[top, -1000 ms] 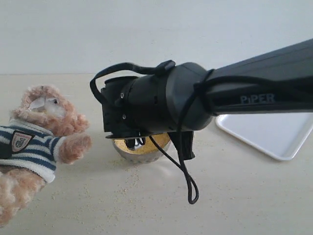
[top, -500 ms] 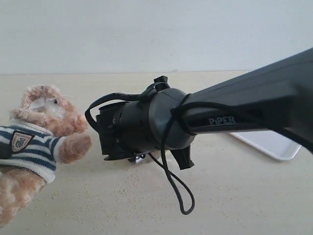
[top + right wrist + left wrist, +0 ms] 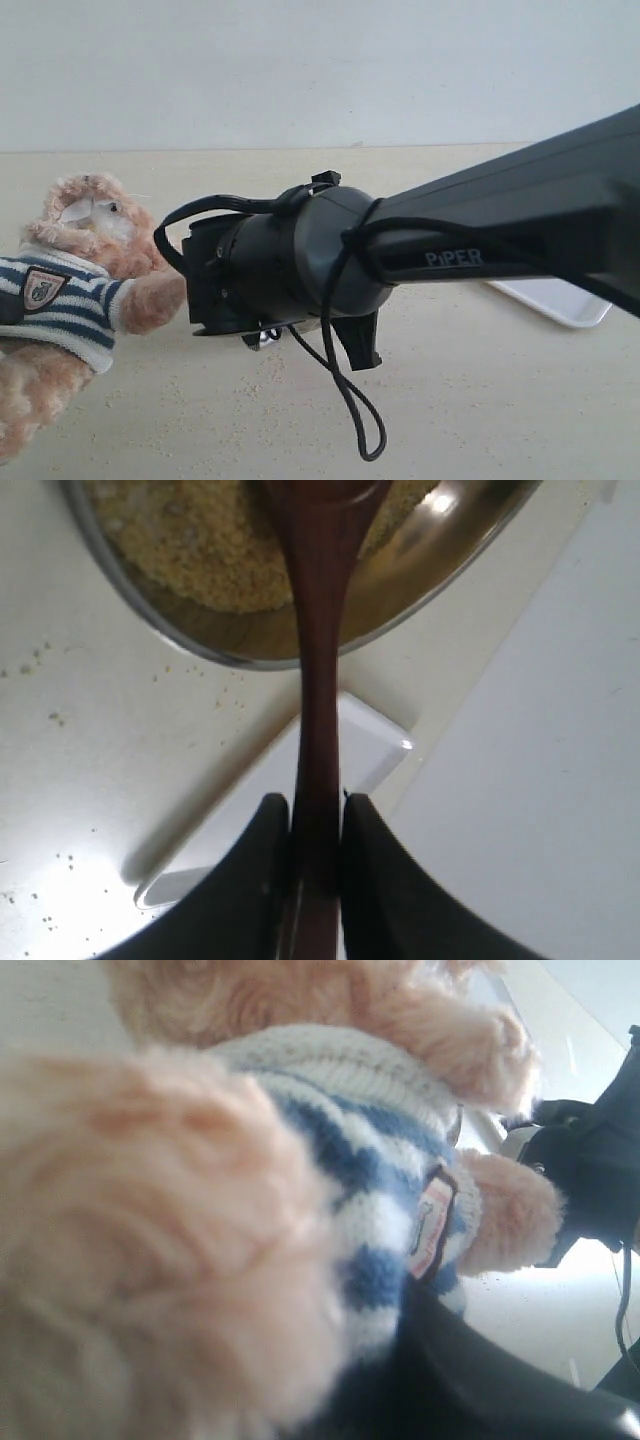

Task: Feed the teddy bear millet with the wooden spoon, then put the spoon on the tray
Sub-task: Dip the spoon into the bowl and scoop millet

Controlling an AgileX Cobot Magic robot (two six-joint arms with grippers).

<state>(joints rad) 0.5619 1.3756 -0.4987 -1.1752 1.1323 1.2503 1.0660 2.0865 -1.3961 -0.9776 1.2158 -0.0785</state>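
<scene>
The teddy bear [image 3: 80, 270] leans back at the left in its striped shirt [image 3: 380, 1190]. It fills the left wrist view, where my left gripper [image 3: 350, 1370] is shut on its body; only one dark finger [image 3: 470, 1380] shows. My right gripper [image 3: 315, 815] is shut on the handle of the wooden spoon [image 3: 318, 680]. The spoon's oval end reaches over the millet [image 3: 190, 550] in the steel bowl [image 3: 430, 570]. In the exterior view my right arm [image 3: 300, 265] hides the spoon, the bowl and its own jaws, with the wrist close to the bear's paw [image 3: 150, 300].
The white tray [image 3: 560, 300] lies at the right behind the arm, and its rounded corner [image 3: 365, 745] shows beside the bowl. Loose grains [image 3: 260, 385] are scattered over the cream table. A black cable loop [image 3: 360, 430] hangs under the wrist.
My right arm has swung left toward the bear and now covers the bowl and most of the tray. The bear has not moved.
</scene>
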